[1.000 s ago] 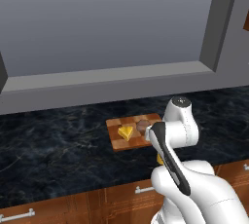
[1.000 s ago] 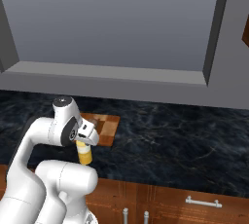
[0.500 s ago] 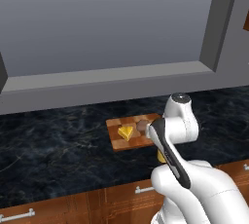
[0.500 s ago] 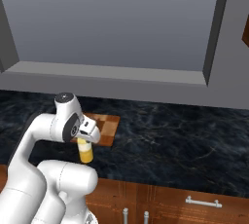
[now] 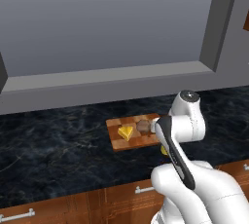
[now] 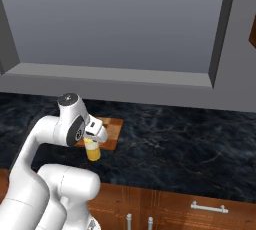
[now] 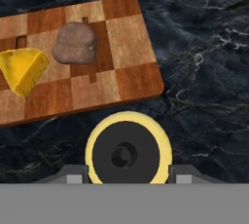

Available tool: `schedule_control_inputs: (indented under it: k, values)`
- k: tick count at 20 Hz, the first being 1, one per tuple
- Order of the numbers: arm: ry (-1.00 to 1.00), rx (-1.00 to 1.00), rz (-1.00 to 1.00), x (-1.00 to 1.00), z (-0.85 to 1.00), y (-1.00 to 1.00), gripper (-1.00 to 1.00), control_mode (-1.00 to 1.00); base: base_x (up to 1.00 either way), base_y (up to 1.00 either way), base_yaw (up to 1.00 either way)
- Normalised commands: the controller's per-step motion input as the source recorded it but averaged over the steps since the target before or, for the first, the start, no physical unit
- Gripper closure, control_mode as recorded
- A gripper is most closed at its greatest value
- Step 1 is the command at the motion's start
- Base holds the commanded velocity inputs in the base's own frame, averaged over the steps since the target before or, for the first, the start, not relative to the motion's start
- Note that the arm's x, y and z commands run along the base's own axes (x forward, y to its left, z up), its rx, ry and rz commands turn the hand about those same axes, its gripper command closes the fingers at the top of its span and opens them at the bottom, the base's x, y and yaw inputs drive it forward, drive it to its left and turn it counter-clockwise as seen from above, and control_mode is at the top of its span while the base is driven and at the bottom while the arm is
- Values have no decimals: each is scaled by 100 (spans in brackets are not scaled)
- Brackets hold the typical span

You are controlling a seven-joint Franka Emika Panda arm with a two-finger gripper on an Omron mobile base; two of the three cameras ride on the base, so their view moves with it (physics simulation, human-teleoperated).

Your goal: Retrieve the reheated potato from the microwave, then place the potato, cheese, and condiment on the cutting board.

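Arm folded tight, elbow high, wrist bent down at mid-frame in both base views. Gripper (image 6: 93, 143) points down over the dark marble bench (image 6: 175, 144), fingers (image 7: 73, 175) clamped on the condiment bottle (image 6: 92, 150), one at each side of its cap. Bottle hangs just off the cutting board's (image 7: 131, 72) near edge; whether it touches the bench is unclear. Potato (image 7: 74, 43) and cheese wedge (image 7: 22, 69) lie side by side on the board, upper left of hand view.

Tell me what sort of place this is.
A kitchen, rendered in simulation. A dark marbled counter sits over wooden drawers with metal handles, and a checkered cutting board carries a cheese wedge and a potato.
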Motion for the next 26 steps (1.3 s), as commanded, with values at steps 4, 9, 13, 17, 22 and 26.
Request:
schedule_control_inputs:
  k: [4, 9, 13, 17, 22, 26]
  values:
    - [-4, 0, 0, 27, 27, -6, 100, -100, 0, 0, 0]
    - [0, 0, 0, 44, 30, -1, 100, -100, 0, 0, 0]
    - [0, 0, 0, 61, 10, -7, 100, -100, 0, 0, 0]
    - [0, 0, 0, 60, 0, -16, 100, -100, 0, 0, 0]
    - [1, 0, 0, 52, -11, -9, 100, -100, 0, 0, 0]
    - [6, 0, 0, 39, -31, 0, 100, -100, 0, 0, 0]
